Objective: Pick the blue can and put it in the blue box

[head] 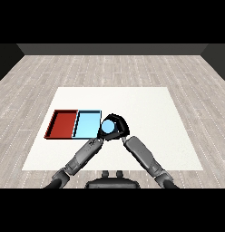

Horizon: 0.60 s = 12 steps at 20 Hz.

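Observation:
The blue can (108,127) shows its round light-blue top just past the right rim of the light blue tray (87,124). My right hand (120,125) is curled round the can from the right and the far side. My left hand (100,136) lies close against the can's lower left, at the end of its grey forearm, and is mostly hidden. I cannot tell whether the can rests on the table or hangs above it.
The red tray (63,123) lies directly left of the blue tray, sharing a wall with it. Both trays sit toward the left of the white table (146,108). My two forearms converge toward the can, just right of the trays.

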{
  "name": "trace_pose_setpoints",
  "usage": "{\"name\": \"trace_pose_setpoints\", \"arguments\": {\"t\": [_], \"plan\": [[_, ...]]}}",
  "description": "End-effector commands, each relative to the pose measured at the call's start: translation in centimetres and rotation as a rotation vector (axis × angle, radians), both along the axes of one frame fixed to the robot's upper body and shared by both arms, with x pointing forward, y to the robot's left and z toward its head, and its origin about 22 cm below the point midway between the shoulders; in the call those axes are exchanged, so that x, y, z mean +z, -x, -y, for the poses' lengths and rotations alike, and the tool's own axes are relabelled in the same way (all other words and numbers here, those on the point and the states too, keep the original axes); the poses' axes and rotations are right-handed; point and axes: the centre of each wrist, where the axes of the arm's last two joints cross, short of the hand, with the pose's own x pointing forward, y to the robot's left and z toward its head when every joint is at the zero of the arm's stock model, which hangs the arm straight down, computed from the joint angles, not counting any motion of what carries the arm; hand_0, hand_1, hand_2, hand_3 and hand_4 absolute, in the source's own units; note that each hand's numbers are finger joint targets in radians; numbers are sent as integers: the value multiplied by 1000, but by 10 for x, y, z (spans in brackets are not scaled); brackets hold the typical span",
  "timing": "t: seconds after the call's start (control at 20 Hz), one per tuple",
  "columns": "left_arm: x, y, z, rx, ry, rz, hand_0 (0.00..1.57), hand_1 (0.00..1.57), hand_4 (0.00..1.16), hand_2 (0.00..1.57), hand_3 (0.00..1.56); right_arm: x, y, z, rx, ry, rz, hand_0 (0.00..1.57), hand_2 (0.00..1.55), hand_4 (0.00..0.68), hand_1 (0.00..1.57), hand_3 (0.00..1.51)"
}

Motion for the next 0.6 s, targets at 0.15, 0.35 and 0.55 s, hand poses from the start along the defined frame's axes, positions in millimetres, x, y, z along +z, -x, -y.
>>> {"name": "trace_pose_setpoints", "arguments": {"t": [0.15, 0.35, 0.55], "plan": [[6, -4, 6, 63, 131, 42, 1571, 1571, 643, 1563, 1433, 10, 3, -6, 11, -89, -68, 1438, 1434, 520, 1438, 1393], [6, -4, 1, 124, 116, 150, 1571, 1571, 1044, 1552, 1468, -15, 6, -4, -12, -26, -68, 0, 0, 0, 0, 0], [3, -5, 3, 124, 120, 153, 1571, 1571, 1044, 1552, 1468, -1, 2, 4, -17, -13, -68, 0, 0, 0, 0, 0]]}}
